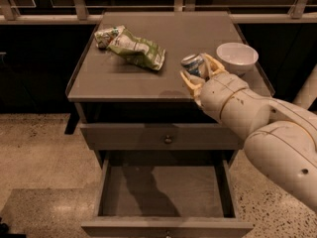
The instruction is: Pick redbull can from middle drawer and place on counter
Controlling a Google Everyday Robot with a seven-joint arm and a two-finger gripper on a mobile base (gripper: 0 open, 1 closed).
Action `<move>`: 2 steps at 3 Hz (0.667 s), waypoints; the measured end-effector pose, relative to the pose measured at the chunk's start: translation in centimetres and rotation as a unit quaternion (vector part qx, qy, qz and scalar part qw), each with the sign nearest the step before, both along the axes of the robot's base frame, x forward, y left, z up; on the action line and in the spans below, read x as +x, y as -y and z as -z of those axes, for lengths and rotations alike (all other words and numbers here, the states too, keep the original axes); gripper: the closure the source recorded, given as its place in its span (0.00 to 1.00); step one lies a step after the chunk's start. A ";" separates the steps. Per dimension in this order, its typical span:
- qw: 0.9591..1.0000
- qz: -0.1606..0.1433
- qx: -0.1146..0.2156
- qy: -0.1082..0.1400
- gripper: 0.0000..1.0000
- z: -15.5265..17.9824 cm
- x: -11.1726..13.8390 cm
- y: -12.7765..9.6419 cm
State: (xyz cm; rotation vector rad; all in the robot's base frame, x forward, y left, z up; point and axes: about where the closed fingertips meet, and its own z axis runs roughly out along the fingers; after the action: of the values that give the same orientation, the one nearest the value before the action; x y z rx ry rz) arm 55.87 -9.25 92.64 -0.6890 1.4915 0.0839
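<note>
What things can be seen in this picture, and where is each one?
redbull can: one, blue and silver, in the hand above the counter's front right part
snack bag: one, green and white, on the counter, rear left
bowl: one, white, on the counter, right side
counter: one, grey, cabinet top
closed drawer: one, grey, under the counter
middle drawer: one, grey, pulled open, lowest in view
hand: one, cream, closed on the redbull can
arm: one, white, lower right

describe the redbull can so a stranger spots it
Start at the grey counter above the open drawer. Near its front right, left of the white bowl, the robot's hand grips the redbull can. It is the only slim blue-and-silver cylinder; the snack bag is crumpled green and white.
</note>
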 end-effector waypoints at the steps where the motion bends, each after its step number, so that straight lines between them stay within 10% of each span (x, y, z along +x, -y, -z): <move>1: 1.000 -0.015 -0.004 -0.004 1.00 -0.4 3.2 -0.7; 2: 0.999 -0.038 -0.006 -0.001 1.00 -0.7 6.5 -2.1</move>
State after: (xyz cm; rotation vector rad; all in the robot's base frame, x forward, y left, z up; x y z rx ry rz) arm 62.39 -7.17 93.36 -0.7551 1.4697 0.1332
